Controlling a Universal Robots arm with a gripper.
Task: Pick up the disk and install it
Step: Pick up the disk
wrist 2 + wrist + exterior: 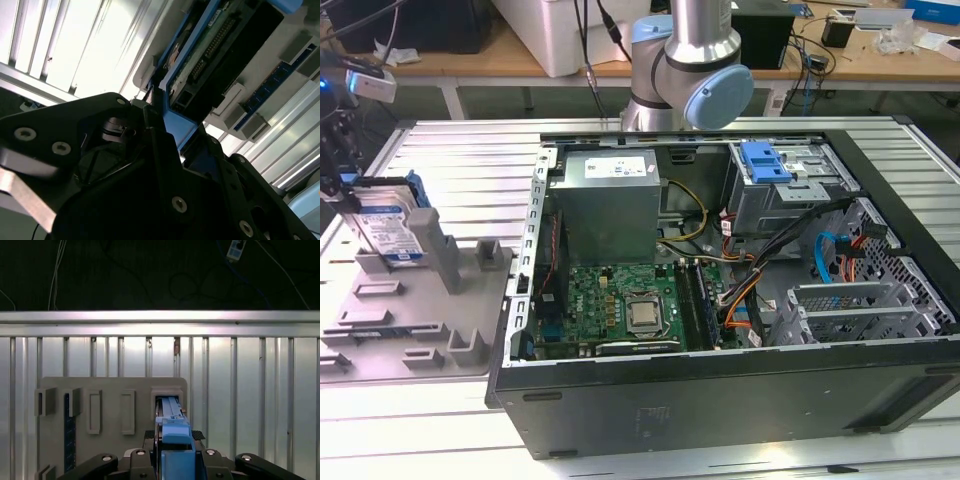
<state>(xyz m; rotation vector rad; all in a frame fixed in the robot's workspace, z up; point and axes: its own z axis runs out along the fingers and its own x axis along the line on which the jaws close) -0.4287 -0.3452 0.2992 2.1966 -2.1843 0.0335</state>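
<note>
The disk (390, 228), framed by a blue caddy (172, 432), stands on edge in a slot of the grey fixture tray (440, 320). The tray lies on the slatted aluminium worktop (470, 150) just beside the open computer case (720, 330), on the exterior view's left of it. The jaws reach the disk's upper edge on the side away from the case. In both wrist views they sit tight against either face of the caddy, so they seem closed on it, though the contact itself is hard to make out. Inside the case, a bare blue bracket (765, 160) sits in the drive cage near the grey power supply (610, 195).
</note>
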